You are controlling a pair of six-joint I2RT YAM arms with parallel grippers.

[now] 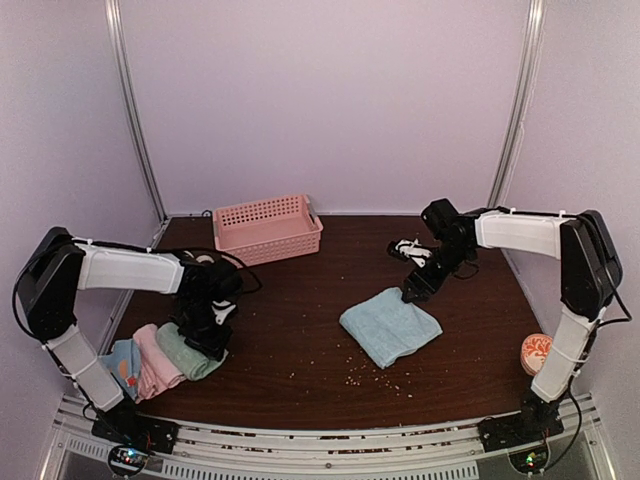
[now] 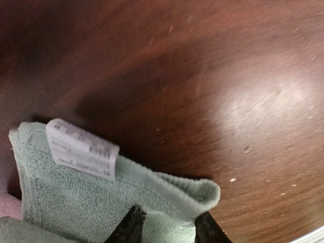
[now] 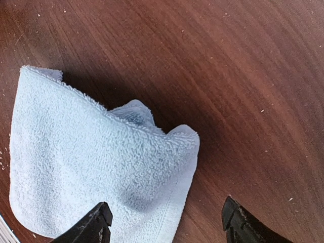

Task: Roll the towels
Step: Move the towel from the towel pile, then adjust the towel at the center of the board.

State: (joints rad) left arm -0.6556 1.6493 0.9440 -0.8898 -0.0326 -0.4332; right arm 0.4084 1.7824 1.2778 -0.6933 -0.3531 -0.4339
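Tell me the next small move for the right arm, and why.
Probably lower the right gripper onto the corner of the blue towel and close on it. The fingers stand wide open, one above the towel, one above bare table, holding nothing, and the towel lies unrolled, so a grip on its edge would likely start the roll.

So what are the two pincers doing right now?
Left pincer: part open, at the green towel.
Right pincer: open, empty, over the blue towel.

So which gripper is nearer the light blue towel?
Right. The right gripper is at the edge of the light blue towel; the left gripper is away, on the green towel.
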